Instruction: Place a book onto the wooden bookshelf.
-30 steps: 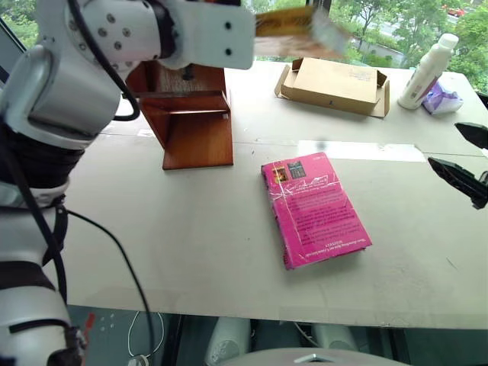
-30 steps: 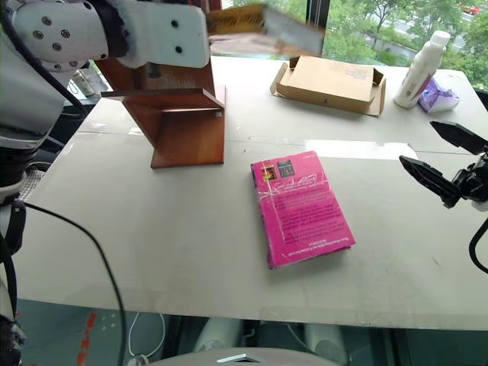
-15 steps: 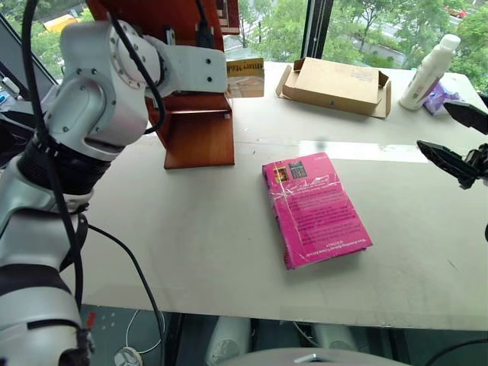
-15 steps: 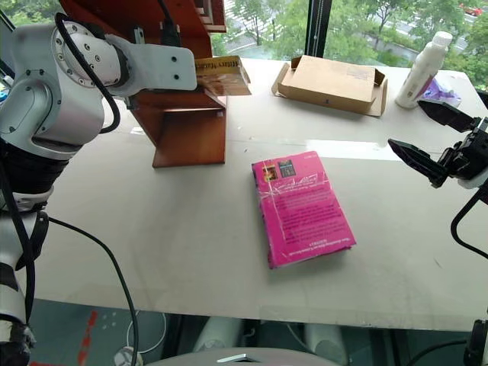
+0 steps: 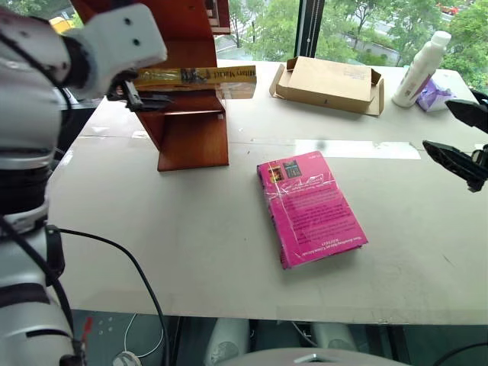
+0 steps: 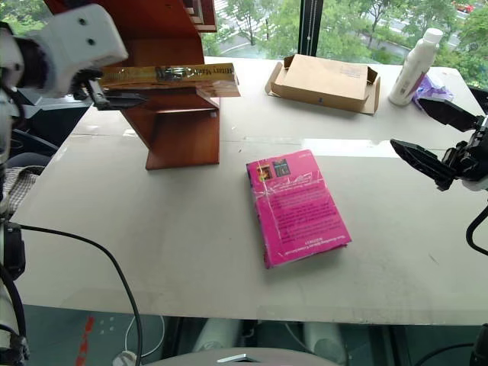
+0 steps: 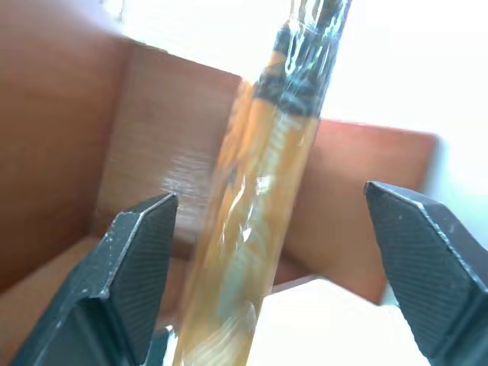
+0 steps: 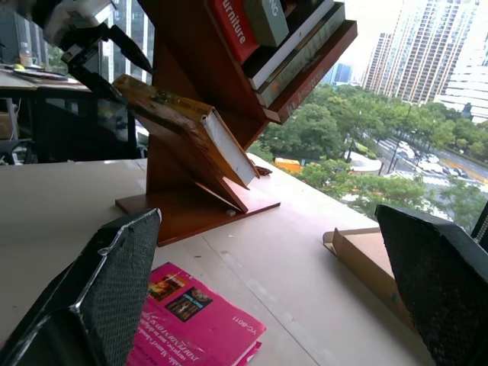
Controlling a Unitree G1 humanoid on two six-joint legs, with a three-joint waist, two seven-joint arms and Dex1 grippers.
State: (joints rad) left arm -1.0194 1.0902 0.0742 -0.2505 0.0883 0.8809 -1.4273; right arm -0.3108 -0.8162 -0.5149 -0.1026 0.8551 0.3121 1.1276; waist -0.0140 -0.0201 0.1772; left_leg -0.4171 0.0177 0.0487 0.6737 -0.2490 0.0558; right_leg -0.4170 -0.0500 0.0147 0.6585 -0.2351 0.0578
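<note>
Yellow-gold book (image 6: 169,75) lies on the wooden bookshelf (image 6: 179,130) lower slanted board, one end jutting past its edge | my left gripper (image 6: 113,97) sits at the book's other end, fingers spread, not clamping it | my right gripper (image 6: 431,137) hangs wide apart, holding nothing | pink book (image 6: 296,206) flat on the table (image 6: 152,244).

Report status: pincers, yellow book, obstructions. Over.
Left pincer open beside the shelf. Right pincer open, empty. Yellow book lying in bookshelf. No obstruction.
</note>
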